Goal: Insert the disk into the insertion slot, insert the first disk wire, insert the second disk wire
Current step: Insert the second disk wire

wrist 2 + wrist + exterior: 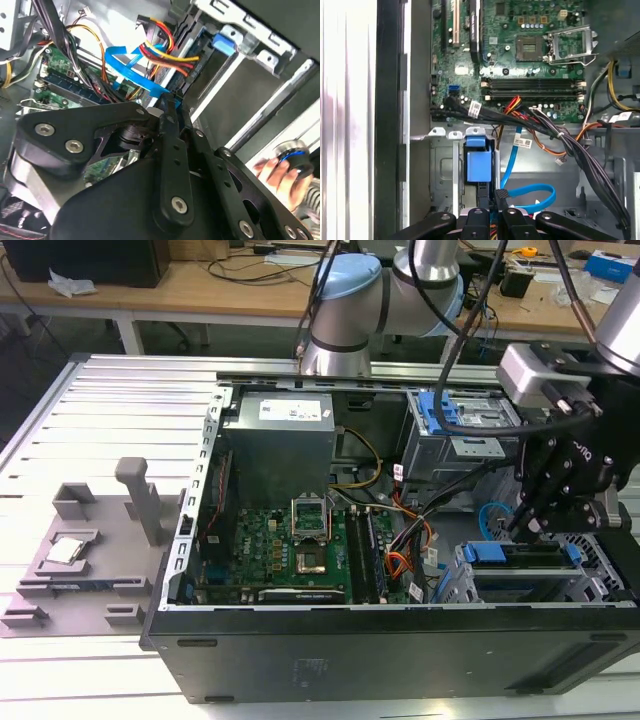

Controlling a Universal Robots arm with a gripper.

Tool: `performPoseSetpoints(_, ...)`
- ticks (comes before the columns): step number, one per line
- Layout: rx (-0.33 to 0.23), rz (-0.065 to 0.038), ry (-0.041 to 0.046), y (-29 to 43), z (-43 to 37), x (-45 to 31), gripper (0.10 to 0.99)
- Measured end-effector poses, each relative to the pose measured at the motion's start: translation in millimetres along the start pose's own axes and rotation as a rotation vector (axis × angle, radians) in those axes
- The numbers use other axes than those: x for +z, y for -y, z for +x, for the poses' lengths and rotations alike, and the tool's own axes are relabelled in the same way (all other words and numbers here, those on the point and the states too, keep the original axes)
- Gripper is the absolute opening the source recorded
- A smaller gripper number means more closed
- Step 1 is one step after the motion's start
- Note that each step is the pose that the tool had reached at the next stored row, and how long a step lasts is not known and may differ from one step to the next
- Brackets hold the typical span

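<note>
The disk lies inside the insertion slot, a silver perforated cage at the case's front corner on the exterior view's right. Its blue carrier tab shows in the first wrist view. My gripper hangs just above the disk's edge. Its fingers are pinched together on the black connector at the end of a blue disk wire. That blue wire loops back toward the motherboard. A red, yellow and orange wire bundle runs down beside the disk edge; where it ends is hidden.
The motherboard covers part of the case floor, and thick black cables cross close to the cage. A second grey bay with a blue latch stands behind. A person's hand is at the case's edge. A grey fixture plate lies outside the case.
</note>
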State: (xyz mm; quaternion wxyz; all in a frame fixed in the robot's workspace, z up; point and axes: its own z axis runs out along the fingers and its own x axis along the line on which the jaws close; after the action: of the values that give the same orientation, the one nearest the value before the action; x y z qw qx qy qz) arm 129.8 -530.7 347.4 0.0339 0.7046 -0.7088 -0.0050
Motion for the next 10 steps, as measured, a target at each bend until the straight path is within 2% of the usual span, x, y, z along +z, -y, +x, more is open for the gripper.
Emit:
performPoseSetpoints(2, -0.016, 0.001, -0.0010, 1.4, 0.1, 3.3, 0.165)
performPoseSetpoints(7, -0.023, 0.001, -0.0013, 2.6, 0.3, 6.0, 0.165)
performPoseSetpoints(10, -0.025, 0.001, -0.0015, 2.8, 5.6, 6.8, 0.165)
